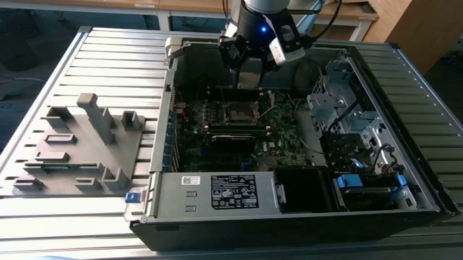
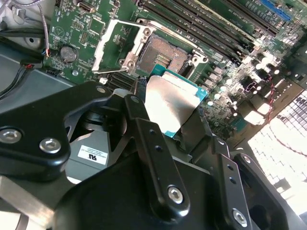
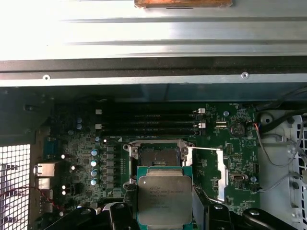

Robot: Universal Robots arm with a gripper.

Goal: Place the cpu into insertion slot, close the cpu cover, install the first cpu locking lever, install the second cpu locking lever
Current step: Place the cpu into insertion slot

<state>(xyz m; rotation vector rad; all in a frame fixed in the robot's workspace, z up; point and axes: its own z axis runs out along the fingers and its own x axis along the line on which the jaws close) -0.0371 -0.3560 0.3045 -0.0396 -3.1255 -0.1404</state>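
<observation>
The pincer (image 1: 249, 82) grips the cpu (image 3: 164, 199), at 12 o'clock from the insertion slot (image 1: 239, 114) in the exterior view; any tilt risks misseating.

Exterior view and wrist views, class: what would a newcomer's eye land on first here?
First, the silvery chip clamped in the black gripper, large in both wrist views. Right beside it on the green board lies the empty socket, its metal cover swung open to one side. In the exterior view, the arm reaches into an open computer case.
</observation>
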